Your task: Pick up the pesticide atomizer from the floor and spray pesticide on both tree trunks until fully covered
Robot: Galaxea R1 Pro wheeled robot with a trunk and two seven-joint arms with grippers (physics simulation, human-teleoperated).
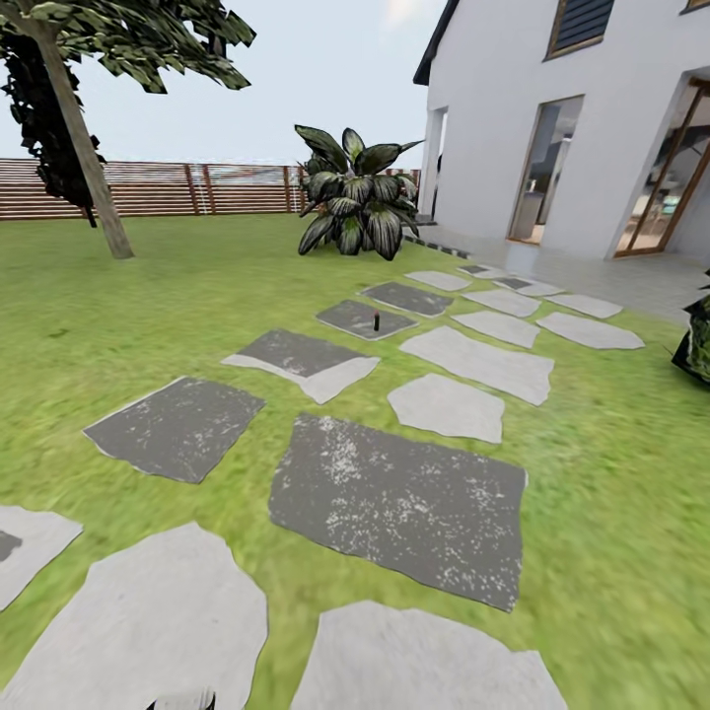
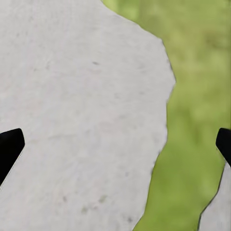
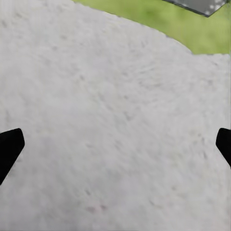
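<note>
- Left gripper (image 2: 115, 144): two fingertips (image 2: 9, 147), flat matte black, wedge-shaped with angled tips, no markings seen.
- Right gripper (image 3: 115, 147): same black wedge fingertips (image 3: 9, 147), unmarked.

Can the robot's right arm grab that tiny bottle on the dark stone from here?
Probably not yet. The atomizer stands far off on a dark slab, while the right gripper hangs open over a pale slab near the robot. Nothing blocks the path; it's just too far.
</note>
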